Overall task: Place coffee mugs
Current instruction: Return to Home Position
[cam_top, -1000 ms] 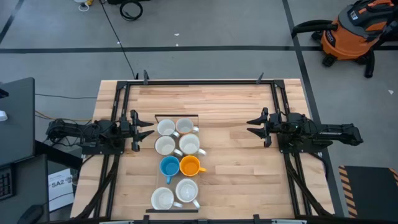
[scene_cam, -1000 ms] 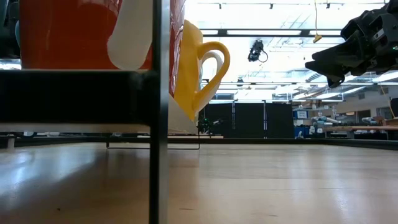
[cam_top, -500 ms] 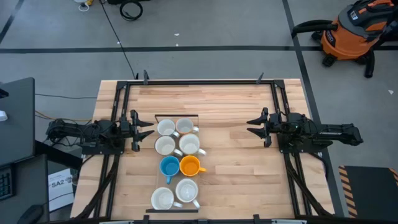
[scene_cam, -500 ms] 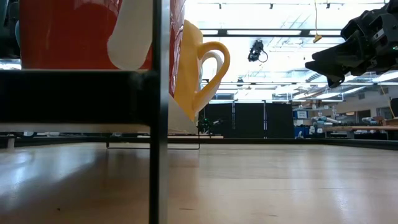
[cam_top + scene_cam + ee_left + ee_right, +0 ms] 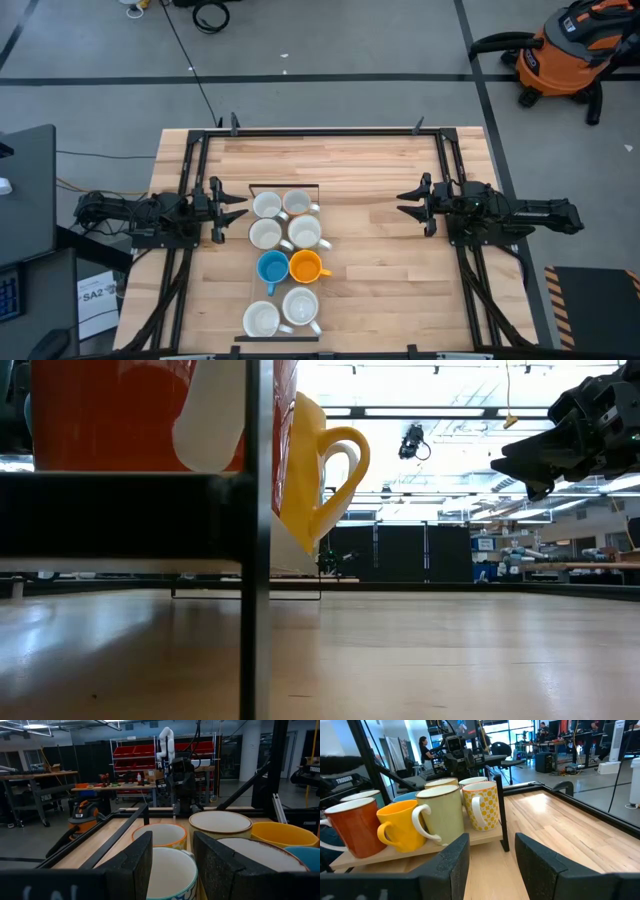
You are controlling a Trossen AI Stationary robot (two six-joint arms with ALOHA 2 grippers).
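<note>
Several mugs stand upright in two rows on a narrow wooden tray (image 5: 251, 290) at the table's middle. Among them are a bright blue mug (image 5: 272, 267), an orange mug (image 5: 305, 266) and white mugs (image 5: 266, 205). My left gripper (image 5: 243, 205) is open and empty just left of the tray's far end, level, pointing at the mugs; its fingers (image 5: 131, 867) frame a cream mug (image 5: 170, 870). My right gripper (image 5: 402, 205) is open and empty to the right of the tray, well apart from it, also pointing at the mugs (image 5: 440, 812).
A black wire frame (image 5: 283, 186) stands around the tray's ends, and its upright (image 5: 501, 815) rises beside the yellow-dotted mug (image 5: 482, 805). Bare wooden table (image 5: 380, 280) lies right of the tray. Black rails (image 5: 445, 170) run along the table's sides.
</note>
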